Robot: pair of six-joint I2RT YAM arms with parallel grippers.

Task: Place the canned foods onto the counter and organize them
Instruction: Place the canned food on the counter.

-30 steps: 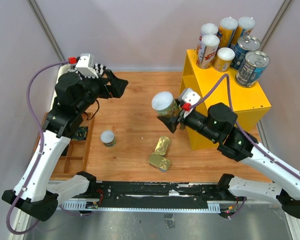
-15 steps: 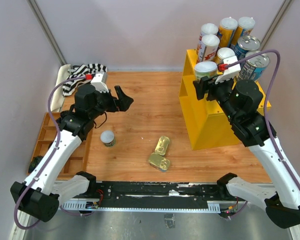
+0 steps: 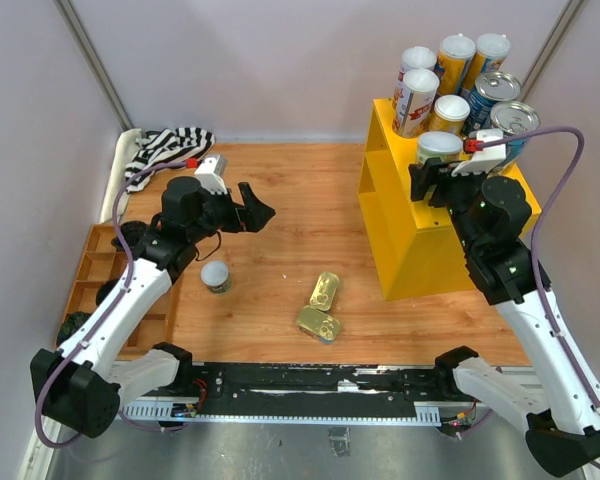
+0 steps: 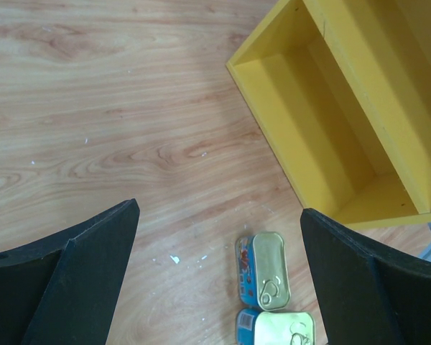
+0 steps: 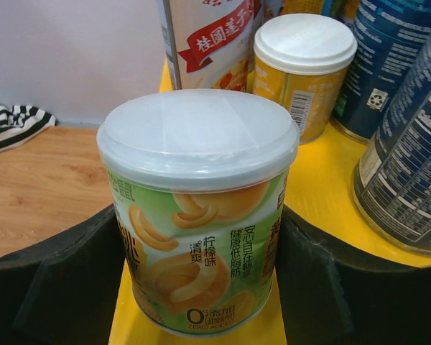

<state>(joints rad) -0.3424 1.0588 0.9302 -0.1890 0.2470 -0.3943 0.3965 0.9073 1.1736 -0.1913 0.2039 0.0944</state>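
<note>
My right gripper (image 3: 435, 180) is shut on a green can with a clear lid (image 5: 197, 208) and holds it upright on or just above the top of the yellow counter (image 3: 500, 205), beside several cans at its back: tall tubes (image 3: 415, 100), a short yellow can (image 5: 302, 72) and blue silver-topped cans (image 3: 488, 100). My left gripper (image 3: 255, 208) is open and empty above the wooden table. Two flat gold tins (image 3: 321, 305) lie on the table and show in the left wrist view (image 4: 269, 269). A small white-lidded can (image 3: 215, 276) stands at the left.
A brown wooden compartment tray (image 3: 90, 280) lies along the left edge with dark lumps in it. A black-and-white striped cloth (image 3: 165, 145) lies at the back left. The counter's open shelves (image 4: 330, 136) face the table's middle.
My right gripper has carried the green can from over the table's middle across to the counter's top. My left arm has lowered.
</note>
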